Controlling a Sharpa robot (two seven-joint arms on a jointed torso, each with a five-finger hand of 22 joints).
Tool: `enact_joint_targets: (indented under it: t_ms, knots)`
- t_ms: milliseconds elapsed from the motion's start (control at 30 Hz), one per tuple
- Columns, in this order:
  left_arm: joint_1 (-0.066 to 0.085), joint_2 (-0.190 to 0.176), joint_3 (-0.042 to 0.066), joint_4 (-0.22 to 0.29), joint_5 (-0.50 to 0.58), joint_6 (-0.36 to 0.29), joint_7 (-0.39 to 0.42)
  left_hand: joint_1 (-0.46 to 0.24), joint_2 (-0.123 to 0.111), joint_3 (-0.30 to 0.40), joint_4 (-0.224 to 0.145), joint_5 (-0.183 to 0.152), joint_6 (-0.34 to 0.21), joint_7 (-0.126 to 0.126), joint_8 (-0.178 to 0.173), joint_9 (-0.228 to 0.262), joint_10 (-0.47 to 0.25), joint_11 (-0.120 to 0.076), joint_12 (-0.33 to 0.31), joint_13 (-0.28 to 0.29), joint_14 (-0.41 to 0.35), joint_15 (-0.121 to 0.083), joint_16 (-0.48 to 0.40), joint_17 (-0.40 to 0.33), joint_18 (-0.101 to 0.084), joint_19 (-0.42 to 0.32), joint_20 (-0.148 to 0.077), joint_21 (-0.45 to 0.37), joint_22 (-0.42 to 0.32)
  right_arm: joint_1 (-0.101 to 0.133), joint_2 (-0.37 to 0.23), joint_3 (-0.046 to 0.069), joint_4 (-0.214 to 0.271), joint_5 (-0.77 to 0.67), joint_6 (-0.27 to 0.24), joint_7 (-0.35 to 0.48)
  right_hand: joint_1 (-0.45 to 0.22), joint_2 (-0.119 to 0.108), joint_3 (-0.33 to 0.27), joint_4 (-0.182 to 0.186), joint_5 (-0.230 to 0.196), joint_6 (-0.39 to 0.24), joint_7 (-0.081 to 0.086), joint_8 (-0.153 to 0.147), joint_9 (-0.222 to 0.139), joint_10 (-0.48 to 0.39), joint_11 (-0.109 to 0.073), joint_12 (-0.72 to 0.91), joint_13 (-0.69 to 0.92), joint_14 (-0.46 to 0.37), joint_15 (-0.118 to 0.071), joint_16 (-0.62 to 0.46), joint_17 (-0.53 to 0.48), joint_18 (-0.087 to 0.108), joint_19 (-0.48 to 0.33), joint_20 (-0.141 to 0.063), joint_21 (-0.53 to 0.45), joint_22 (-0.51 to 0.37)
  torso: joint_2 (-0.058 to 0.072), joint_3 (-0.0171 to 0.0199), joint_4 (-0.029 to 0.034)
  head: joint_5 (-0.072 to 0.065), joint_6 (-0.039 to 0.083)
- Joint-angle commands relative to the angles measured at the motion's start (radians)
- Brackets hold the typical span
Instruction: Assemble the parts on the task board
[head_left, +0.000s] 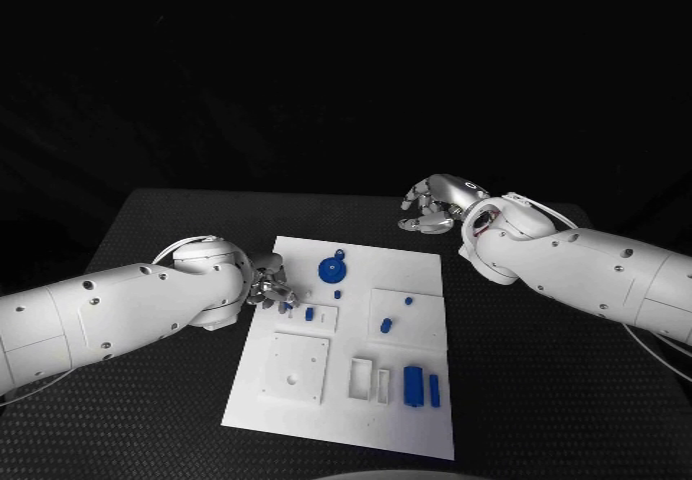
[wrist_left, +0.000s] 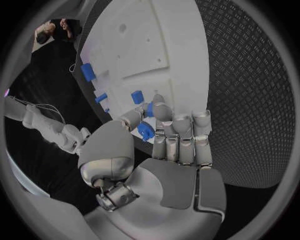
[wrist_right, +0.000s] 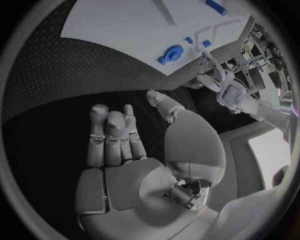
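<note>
- Nearest the head camera: task board, a white plate lying flat at the middle of the black table.
- Board's near right corner, about 4 o'clock: two long blue bars lying side by side, just beside an open white frame.
- At 8 o'clock on the board, a raised square plate with a small hole in it.
- At 12 o'clock on the board, a round blue disc part; small blue pegs stand on a raised block at 3 o'clock.
- Left hand sits over the board's 10 o'clock edge. Left wrist view: thumb and fingers pinch a small blue part, the other fingers lying straight and close together. The part is just above the board surface; whether it touches the board, cannot tell.
- Right hand hovers off the board, beyond its far end at about 1 o'clock, over bare table. Right wrist view: fingers loosely curved, thumb apart, nothing in the palm, well apart from the blue disc part.
</note>
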Motion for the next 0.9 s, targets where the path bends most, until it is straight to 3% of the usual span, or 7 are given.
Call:
enact_joint_targets:
  t_ms: [33,200,233,333,900]
  knots:
    - [0.001,0.010,-0.001,-0.008,0.010,0.039,-0.003,0.078,0.083,0.056,-0.048,-0.020,-0.009,0.002,-0.004,-0.002,0.013,-0.006,-0.006,-0.001,0.015,-0.025,-0.006,-0.001,0.004,0.004,-0.127,0.000,0.010,0.000,0.000,0.000,0.001,-0.009,0.010,0.001,-0.009,0.000,-0.004,0.002,0.004,0.001,0.008,-0.003,-0.001,-0.003,0.002,0.006,-0.001,0.004,0.006,-0.004,-0.001,0.044,0.006,-0.004,-0.004,0.001,0.000,-0.0007,-0.0003,0.000,-0.001]
    - [0.000,0.018,-0.003,-0.019,0.007,0.048,-0.001,0.079,0.085,0.056,-0.048,-0.029,-0.010,0.003,-0.005,-0.002,0.013,-0.006,-0.006,0.000,0.015,-0.025,-0.007,-0.001,0.004,0.003,-0.127,0.000,0.010,0.000,0.001,0.000,0.001,-0.009,0.010,0.001,-0.009,0.000,-0.004,0.002,0.004,0.001,0.008,-0.003,-0.001,-0.003,0.002,0.006,-0.001,0.004,0.006,-0.004,-0.001,0.044,0.006,-0.004,-0.004,0.001,0.000,-0.0007,-0.0006,0.001,-0.004]
    - [0.000,0.019,-0.003,-0.020,0.007,0.051,-0.001,0.080,0.088,0.055,-0.047,-0.062,-0.013,0.003,-0.006,-0.003,0.011,-0.004,-0.007,0.000,0.013,-0.025,-0.008,-0.001,0.004,0.002,-0.127,0.000,0.010,0.000,0.001,0.000,0.001,-0.009,0.010,0.001,-0.009,0.000,-0.004,0.002,0.004,0.001,0.008,-0.003,-0.001,-0.003,0.002,0.006,-0.001,0.004,0.006,-0.004,-0.001,0.044,0.006,-0.004,-0.004,0.001,0.000,-0.0007,-0.0006,0.001,-0.004]
    - [0.000,0.022,-0.005,-0.022,0.007,0.056,0.000,0.083,0.088,0.055,-0.046,-0.074,-0.014,0.004,-0.006,-0.003,0.010,-0.004,-0.006,0.001,0.012,-0.024,-0.008,-0.001,0.004,0.001,-0.127,-0.001,0.011,0.000,0.001,0.000,0.001,-0.009,0.010,0.002,-0.009,0.000,-0.004,0.002,0.004,0.001,0.008,-0.003,-0.001,-0.003,0.002,0.006,-0.001,0.004,0.006,-0.004,-0.001,0.044,0.006,-0.004,-0.004,0.001,0.000,-0.0008,-0.0008,0.000,-0.005]
    - [0.000,0.025,-0.022,-0.019,-0.052,0.068,0.002,0.091,0.085,0.055,-0.042,-0.099,-0.016,0.005,-0.006,-0.003,0.007,-0.004,-0.006,0.003,0.011,-0.023,-0.009,0.000,0.004,-0.002,-0.126,-0.001,0.012,0.000,0.000,0.000,0.002,-0.009,0.010,0.002,-0.010,0.000,-0.004,0.002,0.006,0.001,0.008,-0.004,-0.001,-0.003,0.002,0.007,-0.002,0.004,0.006,-0.004,-0.001,0.044,0.006,-0.004,-0.005,0.001,0.000,-0.0007,-0.0001,0.001,-0.005]
